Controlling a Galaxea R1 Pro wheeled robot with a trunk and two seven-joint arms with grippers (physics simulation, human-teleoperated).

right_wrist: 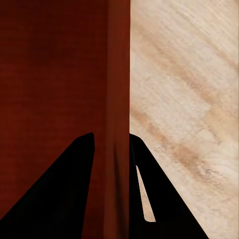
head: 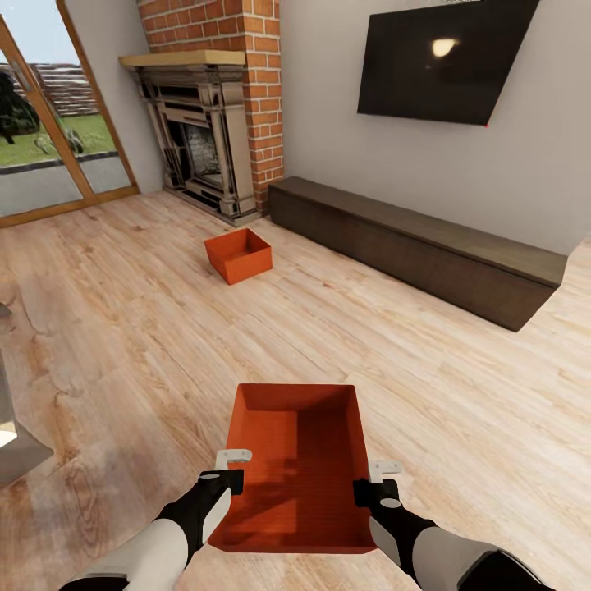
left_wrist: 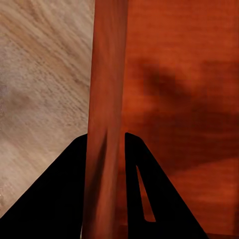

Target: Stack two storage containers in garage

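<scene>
An orange-red storage container [head: 300, 468] hangs in front of me over the light wood plank floor of the living room, open top up. My left gripper [head: 232, 476] is shut on its left wall [left_wrist: 105, 119], one black finger on each side of the thin wall. On the opposite side my right gripper [head: 367, 488] is shut on the right wall [right_wrist: 118, 114] in the same way. The other storage container [head: 239, 255] sits on the wood floor farther off, in front of the brick fireplace [head: 205, 139].
A long dark low cabinet [head: 427, 246] runs along the right wall beneath a wall TV [head: 443, 61]. Glass doors [head: 49, 139] with wooden frames stand at the far left. A pale furniture edge [head: 12, 435] juts in at the left. Open wood floor [head: 148, 328] lies between the containers.
</scene>
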